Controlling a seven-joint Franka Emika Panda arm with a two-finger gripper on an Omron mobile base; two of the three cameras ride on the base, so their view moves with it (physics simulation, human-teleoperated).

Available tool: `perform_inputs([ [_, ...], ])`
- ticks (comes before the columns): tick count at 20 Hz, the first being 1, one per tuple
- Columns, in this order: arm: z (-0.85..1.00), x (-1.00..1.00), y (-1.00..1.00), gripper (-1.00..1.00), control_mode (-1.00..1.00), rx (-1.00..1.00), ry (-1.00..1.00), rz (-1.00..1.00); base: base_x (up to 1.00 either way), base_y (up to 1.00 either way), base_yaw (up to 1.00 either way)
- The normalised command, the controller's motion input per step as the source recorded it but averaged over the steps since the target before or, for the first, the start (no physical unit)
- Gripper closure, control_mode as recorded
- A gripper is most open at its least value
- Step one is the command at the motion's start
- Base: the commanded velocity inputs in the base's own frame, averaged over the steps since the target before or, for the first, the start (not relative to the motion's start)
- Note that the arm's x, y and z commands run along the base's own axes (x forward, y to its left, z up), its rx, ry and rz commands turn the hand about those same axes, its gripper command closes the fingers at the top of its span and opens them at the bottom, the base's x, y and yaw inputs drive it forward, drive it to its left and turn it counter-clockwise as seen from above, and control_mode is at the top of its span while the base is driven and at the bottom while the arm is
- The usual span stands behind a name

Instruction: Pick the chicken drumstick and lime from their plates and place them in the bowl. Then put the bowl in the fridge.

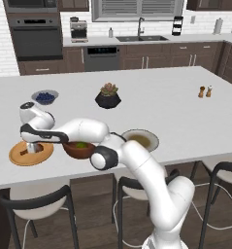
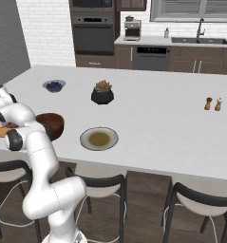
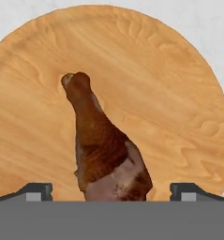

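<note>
The brown chicken drumstick (image 3: 104, 150) lies on the orange-tan wooden plate (image 3: 169, 93), thin bone end pointing away from the hand. My gripper (image 3: 111, 192) hangs open just above it, and its dark fingertips (image 3: 36, 191) stand wide on either side of the thick end without touching it. In the left base view the gripper (image 1: 33, 147) points down over this plate (image 1: 18, 156) near the island's front left edge. Right beside it sits the reddish-brown wooden bowl (image 1: 74, 151) with the green lime (image 1: 81, 144) inside. The pale grey plate (image 1: 140, 140) with its olive centre is bare.
A small grey-blue berry bowl (image 1: 44, 97) and a black succulent pot (image 1: 107, 97) stand further back on the white island. Salt and pepper shakers (image 1: 205, 91) are at the far right. Stools (image 1: 37, 202) line the near edge.
</note>
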Motion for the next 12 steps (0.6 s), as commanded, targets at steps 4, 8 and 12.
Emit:
perform_inputs([
  [4,-0.22,0.07,0.00,-1.00,-1.00,0.00,0.14,0.02,0.00,0.00,0.00],
  [8,-0.05,0.07,0.00,-1.00,-1.00,0.00,0.07,0.02,0.00,0.00,0.00],
  [12,-0.01,0.14,0.05,-1.00,-1.00,0.00,0.06,0.00,0.00,0.00,0.00],
])
